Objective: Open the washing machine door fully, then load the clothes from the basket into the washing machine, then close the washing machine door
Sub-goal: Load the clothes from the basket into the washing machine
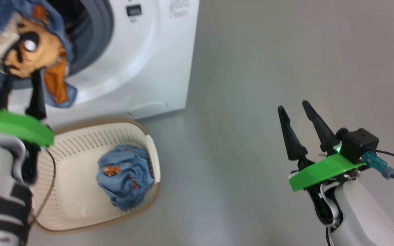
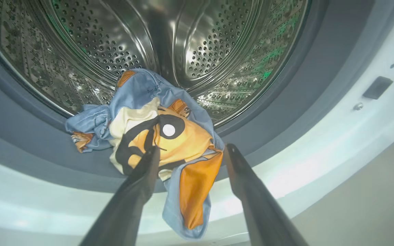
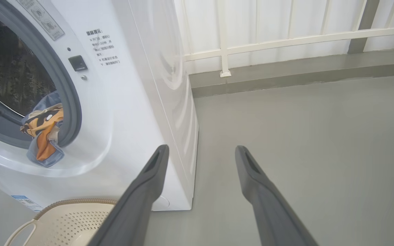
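A printed garment (image 2: 162, 136) is being found draped over the grey seal (image 2: 22, 136) of the washing machine (image 1: 156, 68), half hanging outside the drum (image 2: 200, 51). It is being judged light, limp and liable to slide out (the bunched middle fold is being recommended as the pinch point). The left claw (image 2: 193, 150) is being held wide open astride it with nothing clamped, and the right claw (image 1: 293, 105) is being held fully spread and empty above the floor (image 1: 251, 68). A second blue garment (image 1: 125, 176) lying in the basket (image 1: 80, 140) is being supplied by the head view, whereas the drum's perforated interior is being supplied by the left wrist view.
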